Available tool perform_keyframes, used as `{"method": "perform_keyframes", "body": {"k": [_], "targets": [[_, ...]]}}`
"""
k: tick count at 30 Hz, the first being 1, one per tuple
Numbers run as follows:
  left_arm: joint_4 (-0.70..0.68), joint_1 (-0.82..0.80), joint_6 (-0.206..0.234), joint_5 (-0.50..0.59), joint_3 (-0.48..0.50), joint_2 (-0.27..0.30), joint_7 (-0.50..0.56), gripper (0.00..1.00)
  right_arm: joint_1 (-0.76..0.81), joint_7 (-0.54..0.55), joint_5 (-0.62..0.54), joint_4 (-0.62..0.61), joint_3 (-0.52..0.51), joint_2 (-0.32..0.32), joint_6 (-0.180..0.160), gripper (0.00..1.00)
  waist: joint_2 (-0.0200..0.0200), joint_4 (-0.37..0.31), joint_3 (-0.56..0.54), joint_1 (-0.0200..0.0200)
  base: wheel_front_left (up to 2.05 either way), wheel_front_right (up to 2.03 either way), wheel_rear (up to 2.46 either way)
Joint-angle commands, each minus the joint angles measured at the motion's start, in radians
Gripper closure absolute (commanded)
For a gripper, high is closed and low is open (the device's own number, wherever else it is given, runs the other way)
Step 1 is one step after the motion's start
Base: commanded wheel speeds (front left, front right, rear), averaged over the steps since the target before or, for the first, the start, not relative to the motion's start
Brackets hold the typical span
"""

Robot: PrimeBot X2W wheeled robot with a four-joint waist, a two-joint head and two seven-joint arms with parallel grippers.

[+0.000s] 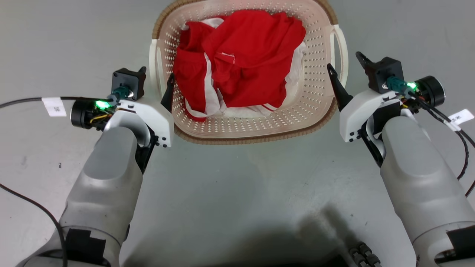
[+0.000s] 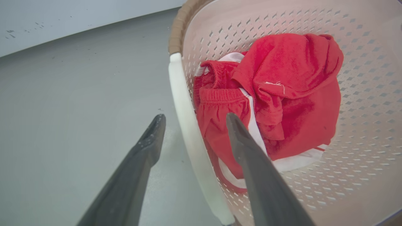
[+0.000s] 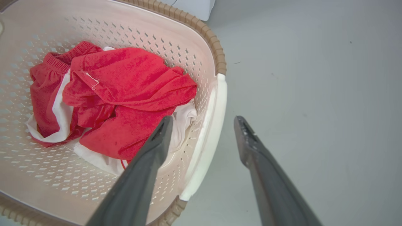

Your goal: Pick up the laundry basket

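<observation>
The laundry basket [image 1: 252,139], cream perforated plastic with a brown woven-look rim, stands on the grey floor between my two arms. It holds red and white clothes [image 1: 245,55]. My left gripper [image 1: 161,79] is open astride the basket's white left handle [image 1: 153,63]. In the left wrist view the handle [image 2: 185,110] runs between the fingers [image 2: 144,150], with one finger inside the basket [image 2: 361,94]. My right gripper [image 1: 344,61] is open astride the right handle [image 1: 343,48]. In the right wrist view that handle [image 3: 213,125] lies between the spread fingers [image 3: 251,147], one of them inside the basket [image 3: 47,175].
Grey floor [image 1: 241,193] surrounds the basket. Black cables [image 1: 22,101] trail from both wrists, two on the right [image 1: 464,148]. A white appliance corner [image 3: 194,6] stands beyond the basket's far rim. A pale wall base [image 2: 62,18] lies past the floor on the left.
</observation>
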Motion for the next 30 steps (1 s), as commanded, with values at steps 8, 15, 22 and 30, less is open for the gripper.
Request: {"method": "perform_keyframes", "body": {"k": [8,15,22,30], "targets": [[0.052,-0.077,-0.002,-0.020,-0.032,0.006,-0.002,0.00,-0.088,-0.002,0.003,0.098,0.010,0.005,-0.001,0.00,0.0000,-0.001,0.062,-0.0001,0.00,0.00,0.00],[0.074,-0.119,-0.002,-0.032,-0.056,0.001,-0.002,0.00,-0.137,-0.002,-0.004,0.152,0.013,0.006,-0.001,0.00,0.0000,0.005,0.099,-0.0001,0.00,0.00,0.00],[0.078,-0.131,-0.001,-0.040,-0.081,0.003,-0.002,1.00,-0.164,-0.002,0.008,0.220,0.025,0.010,-0.001,1.00,0.0000,0.010,0.111,-0.0001,0.00,0.00,0.00],[0.080,-0.123,-0.004,-0.050,-0.109,-0.001,-0.003,1.00,-0.172,-0.002,0.027,0.256,0.042,0.006,-0.001,1.00,0.0000,0.014,0.096,-0.0001,0.00,0.00,0.00]]}}
